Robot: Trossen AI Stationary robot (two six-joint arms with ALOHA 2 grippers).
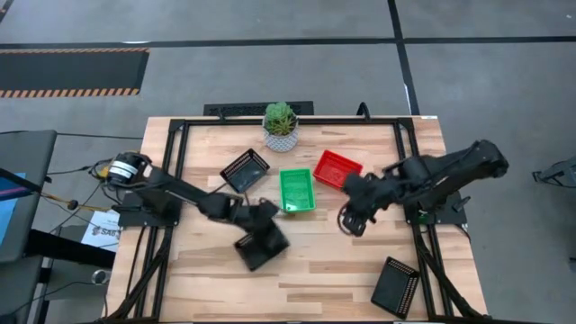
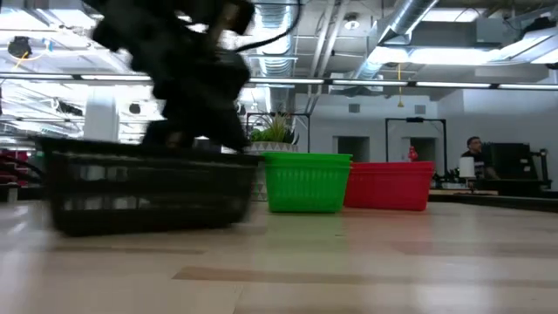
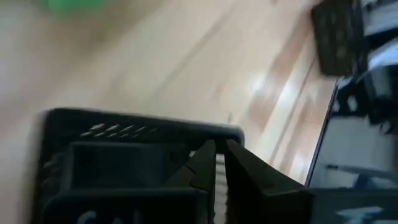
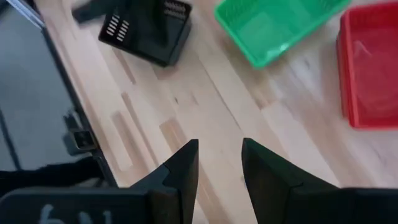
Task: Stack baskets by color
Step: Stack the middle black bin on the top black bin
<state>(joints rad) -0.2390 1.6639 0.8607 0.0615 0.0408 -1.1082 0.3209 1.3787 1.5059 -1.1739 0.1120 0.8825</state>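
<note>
My left gripper [image 3: 219, 146] is shut on a black basket [image 1: 262, 245] near the table's middle. In the low view this basket [image 2: 148, 192] shows large and blurred at the left. A second black basket [image 1: 245, 169], a green basket [image 1: 297, 190] and a red basket [image 1: 337, 169] stand on their bottoms in a row farther back. A third black basket [image 1: 396, 286] stands opening up at the near right corner. To the right of the green basket my right gripper [image 4: 219, 146] hangs open over bare wood, with nothing between its fingers. My left gripper pinches the black basket's far wall at its rim [image 3: 186, 132] between its two fingers. They slant down from the table's far left side. The basket sits about level, its opening up. Its bottom [image 2: 148, 228] is close to the table; I cannot tell whether it touches.
A green plant in a white pot [image 1: 280, 126] stands at the table's far edge, behind the row of baskets. Bare wood lies between the held basket and the black one at the near right corner. A dark frame [image 1: 176, 144] runs along the table's sides.
</note>
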